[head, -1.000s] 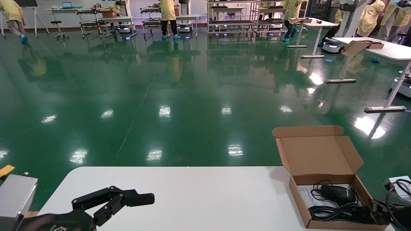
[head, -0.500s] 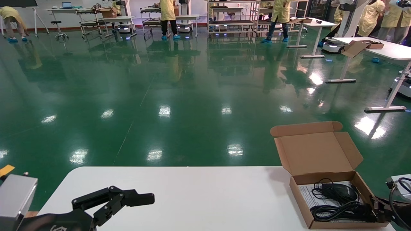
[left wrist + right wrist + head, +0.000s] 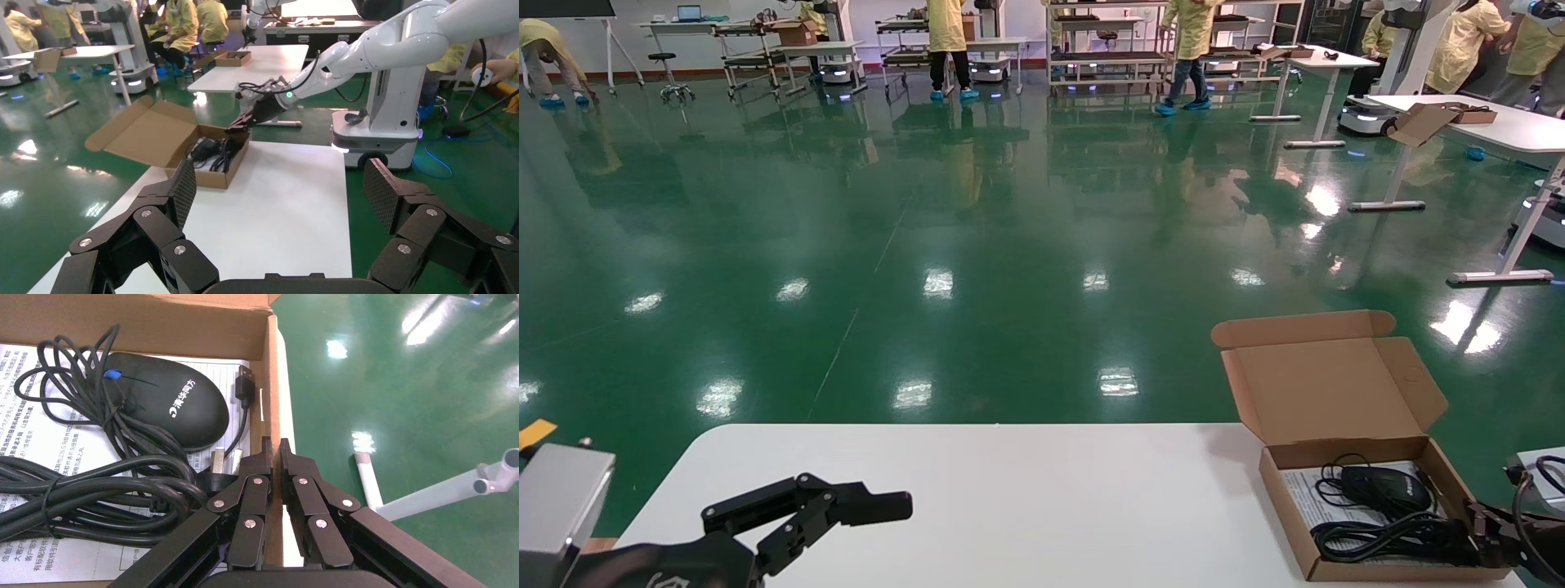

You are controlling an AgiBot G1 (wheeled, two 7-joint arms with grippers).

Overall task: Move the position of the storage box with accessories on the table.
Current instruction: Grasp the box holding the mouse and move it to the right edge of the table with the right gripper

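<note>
The storage box (image 3: 1328,384) is brown cardboard and stands with its lid open at the right end of the table (image 3: 1009,490). Inside lie the accessories: a black mouse (image 3: 171,404), bundled black cables (image 3: 92,496) and a white leaflet (image 3: 37,435). My right gripper (image 3: 275,450) is shut on the box's right side wall, one finger inside and one outside; the head view shows the right gripper (image 3: 1479,527) at the box's near right corner. My left gripper (image 3: 846,514) hovers open and empty over the table's near left part. Its wrist view shows the left gripper (image 3: 278,184) facing the distant box (image 3: 153,131).
The box sits close to the table's far and right edges, with green floor beyond. A grey metal block (image 3: 560,506) is at the near left. Other white desks (image 3: 1483,122) with another cardboard box (image 3: 1426,122), and people in yellow coats, are far off.
The box has shifted slightly to the right with my right gripper on its wall, and its lid has swayed a little. The left arm has not moved.
</note>
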